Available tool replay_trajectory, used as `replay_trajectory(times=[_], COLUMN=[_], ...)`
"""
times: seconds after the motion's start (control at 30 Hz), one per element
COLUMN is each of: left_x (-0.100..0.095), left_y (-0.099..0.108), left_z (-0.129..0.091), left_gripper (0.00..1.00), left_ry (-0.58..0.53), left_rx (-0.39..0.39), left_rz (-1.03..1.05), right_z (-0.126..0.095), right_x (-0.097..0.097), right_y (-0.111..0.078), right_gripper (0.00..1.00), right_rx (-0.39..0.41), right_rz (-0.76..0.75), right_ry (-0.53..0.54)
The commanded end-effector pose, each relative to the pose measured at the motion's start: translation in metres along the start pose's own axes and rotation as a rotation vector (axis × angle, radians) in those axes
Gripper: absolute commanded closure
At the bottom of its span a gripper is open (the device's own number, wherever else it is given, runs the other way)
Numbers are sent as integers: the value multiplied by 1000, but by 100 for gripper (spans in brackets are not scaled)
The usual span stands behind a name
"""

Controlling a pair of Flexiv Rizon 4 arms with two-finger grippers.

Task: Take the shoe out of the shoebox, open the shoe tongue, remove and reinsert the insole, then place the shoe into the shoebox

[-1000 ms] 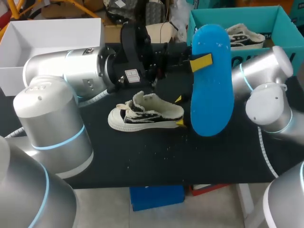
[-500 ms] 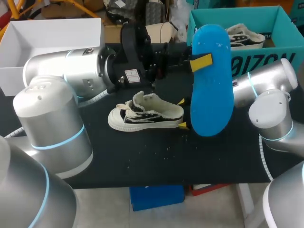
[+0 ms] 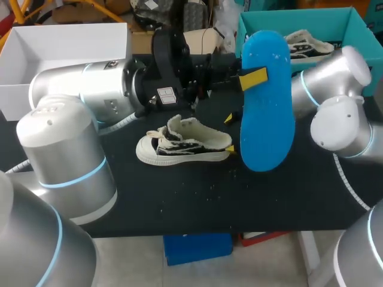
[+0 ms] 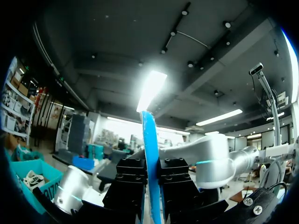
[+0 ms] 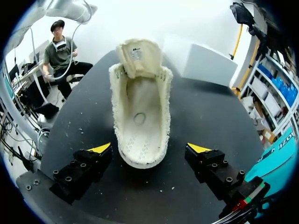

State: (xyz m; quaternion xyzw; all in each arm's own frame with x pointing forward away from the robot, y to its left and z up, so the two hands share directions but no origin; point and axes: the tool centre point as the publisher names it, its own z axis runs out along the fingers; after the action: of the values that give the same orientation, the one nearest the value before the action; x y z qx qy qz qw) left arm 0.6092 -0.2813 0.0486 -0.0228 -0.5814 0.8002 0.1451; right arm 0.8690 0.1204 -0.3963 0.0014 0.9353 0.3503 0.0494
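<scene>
A white sneaker with black marks (image 3: 182, 143) lies on its sole in the middle of the black table (image 3: 179, 197), heel toward my right arm. My right gripper (image 3: 229, 134) stands open at the heel, one yellow tip on each side, not touching. In the right wrist view the shoe (image 5: 140, 116) shows its tongue lifted and its inside bare, with the heel between the open right gripper (image 5: 149, 148). My left gripper (image 3: 251, 78) is shut on the blue insole (image 3: 266, 101), held upright above the table. In the left wrist view the insole (image 4: 148, 140) stands edge-on in the left gripper (image 4: 152, 186).
The teal shoebox (image 3: 323, 21) stands at the back right with a second sneaker (image 3: 308, 45) inside. A white box (image 3: 66, 45) sits at the back left. Small crumbs dot the table in front of the shoe.
My right arm's elbow has swung up and back, and its gripper has shifted a little farther away at the heel. The left arm and insole have kept still.
</scene>
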Motion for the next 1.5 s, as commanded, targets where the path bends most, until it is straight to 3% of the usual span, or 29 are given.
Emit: replay_trajectory(times=[0.03, 0.13, 0.17, 0.27, 0.43, 0.77, 0.93, 1.2, 1.4, 1.47, 1.5], left_x=[1, 1, 1, 1, 1, 1, 1, 1, 1, 1, 1], left_y=[1, 1, 1, 1, 1, 1, 1, 1, 1, 1, 1], left_z=[3, 3, 3, 3, 3, 3, 3, 3, 3, 3, 3], left_gripper=[100, 100, 100, 100, 100, 100, 100, 100, 100, 100, 100], left_ry=[-6, -6, -6, -6, -6, -6, -6, -6, -6, -6, -6], left_rx=[2, 2, 2, 2, 2, 2, 2, 2, 2, 2, 2], left_rz=[2, 2, 2, 2, 2, 2, 2, 2, 2, 2, 2], right_z=[-5, -3, -2, 4, 12, 30, 44, 63, 73, 75, 75], right_x=[-8, -11, -13, -17, -20, -29, -31, -29, -24, -22, -20], right_y=[16, 23, 25, 30, 43, 71, 82, 80, 67, 64, 63], right_gripper=[0, 1, 7, 13, 13, 18, 16, 18, 40, 60, 87], right_rx=[362, 464, 503, 596, 690, 737, 752, 733, 714, 706, 704], right_rz=[-41, -66, -77, -99, -124, -167, -175, -144, -106, -98, -94], right_ry=[15, 13, 16, 22, 27, 71, 98, 126, 130, 132, 137])
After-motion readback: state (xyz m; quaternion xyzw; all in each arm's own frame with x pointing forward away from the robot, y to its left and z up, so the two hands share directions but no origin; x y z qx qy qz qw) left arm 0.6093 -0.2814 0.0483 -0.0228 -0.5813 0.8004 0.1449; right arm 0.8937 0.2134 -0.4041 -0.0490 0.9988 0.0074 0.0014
